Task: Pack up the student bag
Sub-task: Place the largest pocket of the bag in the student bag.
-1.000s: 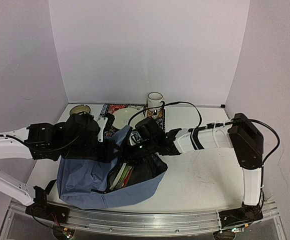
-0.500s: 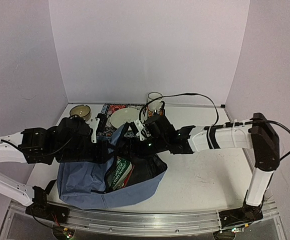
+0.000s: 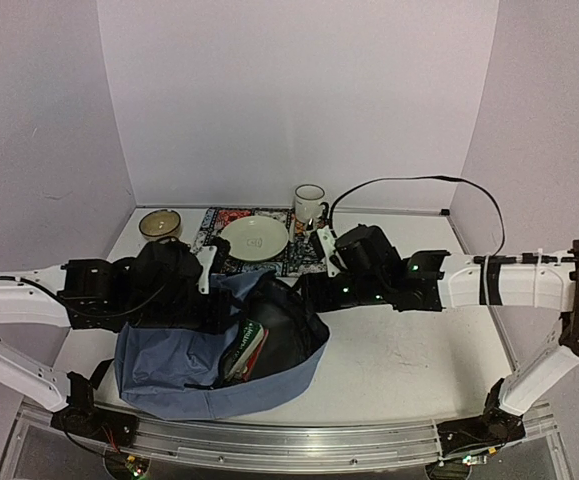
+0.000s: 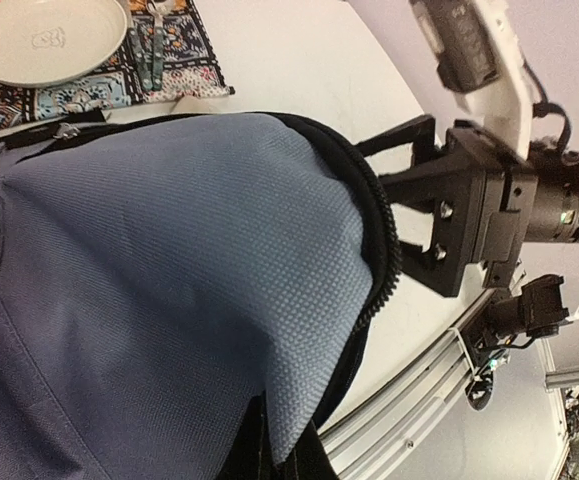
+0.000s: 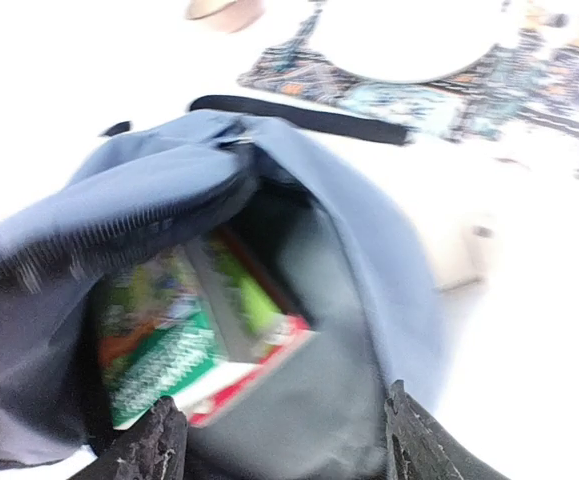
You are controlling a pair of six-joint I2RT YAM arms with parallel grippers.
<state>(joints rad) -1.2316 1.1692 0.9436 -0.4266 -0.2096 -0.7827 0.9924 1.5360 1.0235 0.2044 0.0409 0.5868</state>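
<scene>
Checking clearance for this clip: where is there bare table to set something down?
Bare table lies right of the backpack, between the right arm and the near rail; another patch is right of the mug, behind that arm. Crowded: back left, with bowl, mat and plate, and the left arm over the backpack.

One blue backpack [image 3: 169, 365], one cream plate [image 3: 254, 238], one small bowl [image 3: 159, 222], one white mug [image 3: 309, 204], one patterned mat [image 3: 217, 222], two utensils [image 4: 152, 50] on the mat, two robot arms [image 3: 14, 300] [image 3: 509, 283], books [image 5: 159, 350] inside the backpack, number not clear.
</scene>
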